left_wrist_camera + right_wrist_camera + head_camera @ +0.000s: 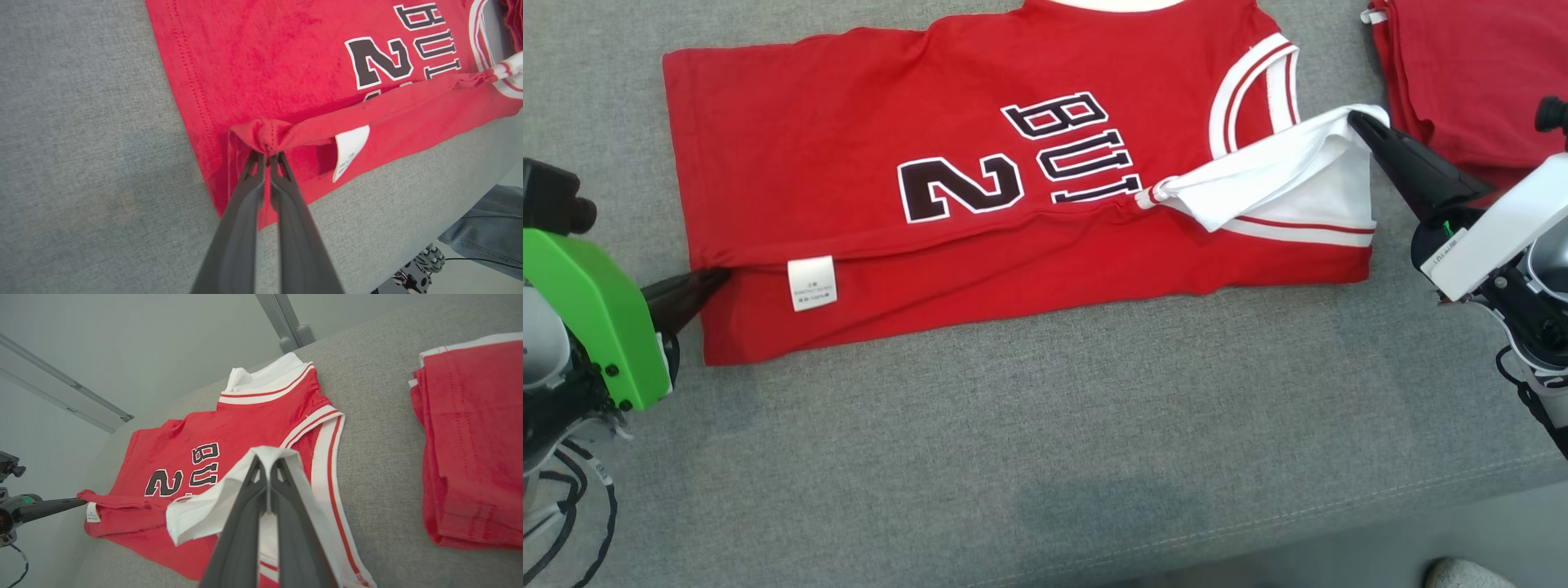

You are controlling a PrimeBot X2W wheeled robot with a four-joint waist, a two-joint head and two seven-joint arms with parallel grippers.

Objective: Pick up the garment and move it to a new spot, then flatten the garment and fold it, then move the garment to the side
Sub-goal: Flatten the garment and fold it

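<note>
The red sleeveless basketball jersey with white trim and black lettering (849,163) lies spread on the grey woven fabric surface (1045,441), toward the far side, with its hem to the left and its shoulders to the right. Its near long side is turned over onto the body, so a small white care label (812,283) shows on the turned part. The left gripper (709,284) is closed on a bunch of the red hem at the left end of the fold line. The right gripper (1357,121) is closed on the white shoulder part at the right end and holds it a little lifted. A second red garment, folded (1462,73), lies at the far right, apart from the jersey. I judge that the folding step is in hand, namely a first lengthwise fold. The next move calls for both grippers to open and let go of their ends.
</note>
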